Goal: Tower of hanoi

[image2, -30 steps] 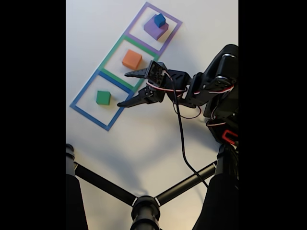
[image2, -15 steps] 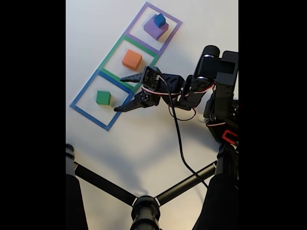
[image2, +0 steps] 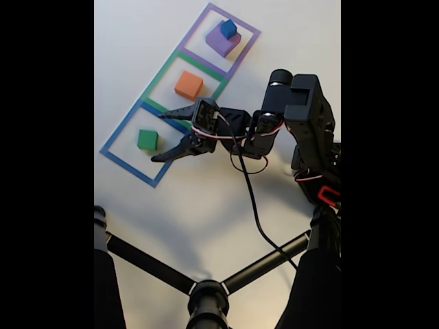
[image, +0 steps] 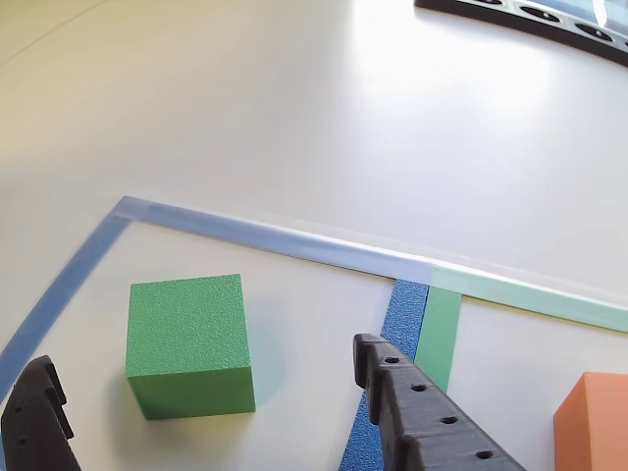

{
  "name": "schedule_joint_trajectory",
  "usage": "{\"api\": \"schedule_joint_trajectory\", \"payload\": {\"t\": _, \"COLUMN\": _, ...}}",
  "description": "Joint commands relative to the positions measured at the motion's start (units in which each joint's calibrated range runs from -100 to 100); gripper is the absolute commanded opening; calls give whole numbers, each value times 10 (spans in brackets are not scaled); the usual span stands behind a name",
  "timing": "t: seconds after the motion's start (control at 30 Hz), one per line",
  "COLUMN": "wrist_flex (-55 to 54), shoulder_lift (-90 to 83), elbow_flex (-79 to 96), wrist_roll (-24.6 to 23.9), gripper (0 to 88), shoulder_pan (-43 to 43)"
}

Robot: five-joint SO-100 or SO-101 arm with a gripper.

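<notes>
Beside green cube [image2: 147, 140], pincer [image2: 159, 136] spread, apart

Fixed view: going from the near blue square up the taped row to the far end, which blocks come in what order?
Green block → orange block → purple block with the blue block stacked on it.
</notes>
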Motion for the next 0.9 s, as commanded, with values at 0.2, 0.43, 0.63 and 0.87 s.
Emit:
{"api": "schedule_joint_trajectory", "payload": {"t": 0.2, "wrist_flex": -25, "shoulder_lift": 22, "elbow_flex": -22, "wrist_roll": 0, "gripper": 356, "shoulder_pan": -24}}
{"api": "schedule_joint_trajectory", "payload": {"t": 0.43, "wrist_flex": -20, "shoulder_lift": 38, "elbow_flex": -51, "wrist_roll": 0, "gripper": 353, "shoulder_pan": -29}}
{"api": "schedule_joint_trajectory", "payload": {"t": 0.63, "wrist_flex": -18, "shoulder_lift": 48, "elbow_flex": -61, "wrist_roll": 0, "gripper": 333, "shoulder_pan": -29}}
{"api": "schedule_joint_trajectory", "payload": {"t": 0.87, "wrist_flex": -5, "shoulder_lift": 54, "elbow_flex": -68, "wrist_roll": 0, "gripper": 295, "shoulder_pan": -29}}
